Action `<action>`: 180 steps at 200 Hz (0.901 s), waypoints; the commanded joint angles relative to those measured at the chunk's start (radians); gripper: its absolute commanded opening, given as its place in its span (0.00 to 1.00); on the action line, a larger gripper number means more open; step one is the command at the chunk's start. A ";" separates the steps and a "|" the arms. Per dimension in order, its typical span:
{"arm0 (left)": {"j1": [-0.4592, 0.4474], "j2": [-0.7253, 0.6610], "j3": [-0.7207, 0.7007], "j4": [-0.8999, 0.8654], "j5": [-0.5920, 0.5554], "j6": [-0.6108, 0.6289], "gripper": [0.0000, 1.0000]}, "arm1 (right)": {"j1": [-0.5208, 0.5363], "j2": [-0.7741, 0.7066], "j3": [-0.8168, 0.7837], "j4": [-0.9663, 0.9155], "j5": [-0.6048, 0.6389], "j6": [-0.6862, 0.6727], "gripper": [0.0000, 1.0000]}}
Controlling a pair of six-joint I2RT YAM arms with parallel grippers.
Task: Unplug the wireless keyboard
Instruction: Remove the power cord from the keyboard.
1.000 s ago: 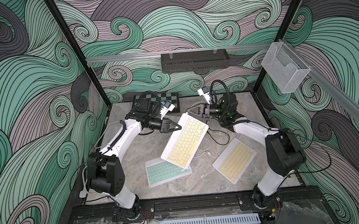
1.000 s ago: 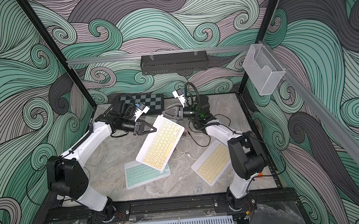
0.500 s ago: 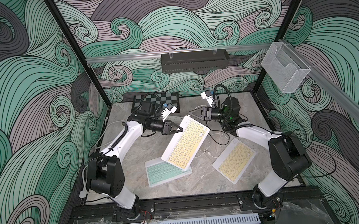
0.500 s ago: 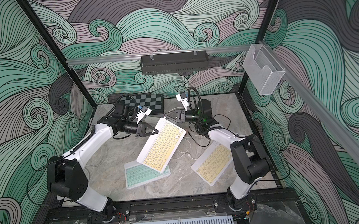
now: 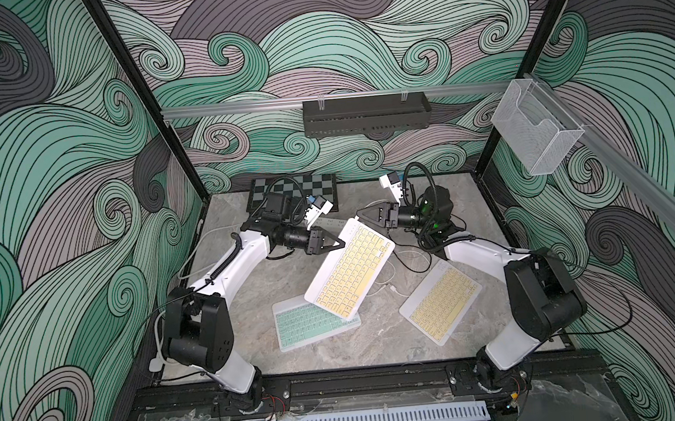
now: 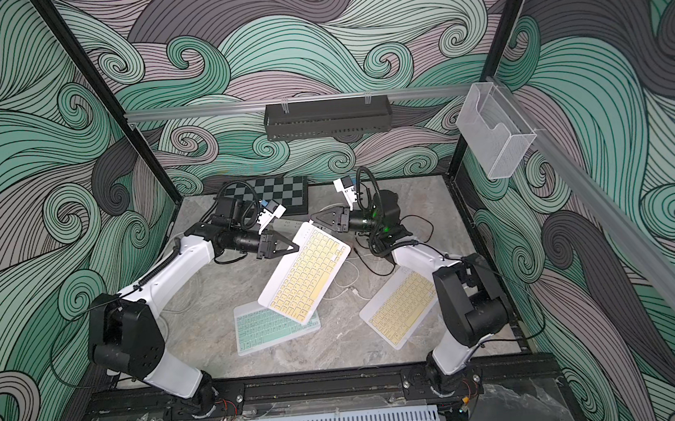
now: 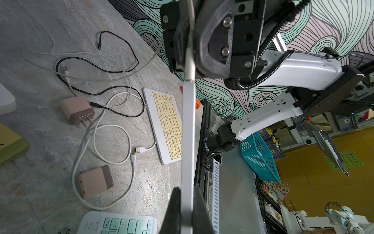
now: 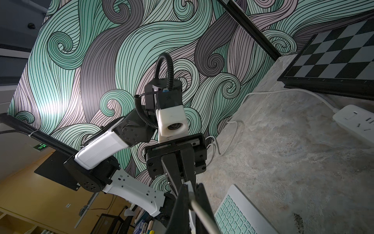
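Right gripper shifts only slightly, jaws clenched on white plug. Left gripper jaws grasp raised yellow keyboard edge. Plug stays seated: extraction pull pending.

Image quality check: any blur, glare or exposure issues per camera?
Both top views: evenly lit, sharp, no glare on the raised keyboard. Left wrist view: that keyboard sits edge-on at the lens, the left fingers holding it are soft, the pink charger is crisp. Right wrist view: dim, the right fingers on the white plug nearly black, a glare patch on the wall.
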 commanded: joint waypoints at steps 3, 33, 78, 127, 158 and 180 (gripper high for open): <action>0.020 -0.036 -0.020 -0.132 -0.001 -0.008 0.00 | -0.108 -0.051 0.010 0.086 0.237 0.025 0.00; 0.020 -0.048 -0.047 -0.103 -0.011 -0.048 0.00 | -0.109 -0.053 -0.012 0.104 0.287 0.045 0.00; 0.020 -0.022 -0.026 -0.188 -0.039 -0.017 0.00 | -0.112 -0.066 -0.015 0.117 0.296 0.031 0.00; 0.020 0.040 0.014 -0.273 -0.053 0.004 0.00 | -0.136 -0.087 -0.017 0.100 0.262 -0.011 0.00; 0.018 -0.028 -0.078 -0.054 -0.014 -0.151 0.00 | -0.169 -0.082 -0.027 0.139 0.278 0.034 0.00; 0.019 -0.078 -0.143 0.114 0.008 -0.266 0.00 | -0.173 -0.083 -0.023 0.135 0.275 0.032 0.00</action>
